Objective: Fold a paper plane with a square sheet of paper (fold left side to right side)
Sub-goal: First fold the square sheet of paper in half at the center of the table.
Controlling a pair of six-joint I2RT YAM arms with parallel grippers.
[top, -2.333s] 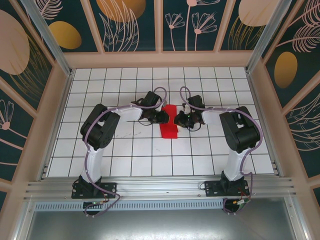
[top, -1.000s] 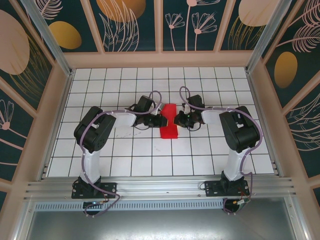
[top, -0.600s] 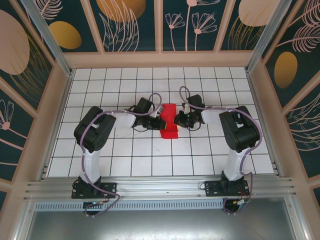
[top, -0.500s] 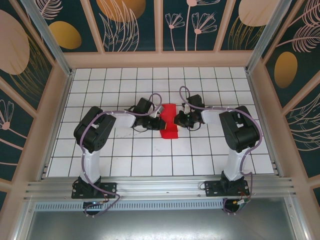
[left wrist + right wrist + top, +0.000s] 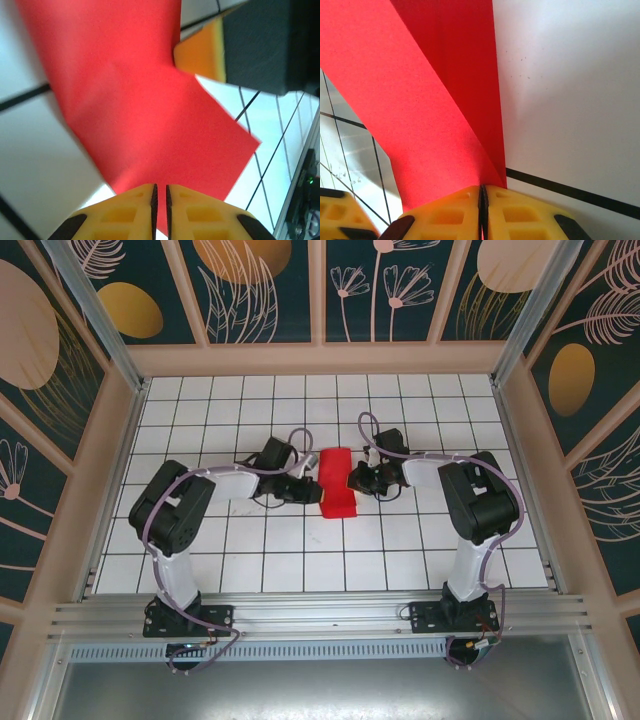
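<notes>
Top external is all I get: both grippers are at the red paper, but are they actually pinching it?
Observer: In the right wrist view, the right gripper is shut on the edge of the paper.
Operator: And the left?
Observer: The left gripper is not pinching it, though its jaws are almost touching.
Operator: Is it a single layer at the right gripper?
Observer: No, two overlapping layers meet where it grips.

A white tabletop (image 5: 400, 550) ruled into square tiles by thin black lines carries, near its middle, a folded sheet of thin bright red paper (image 5: 337, 490).
</notes>
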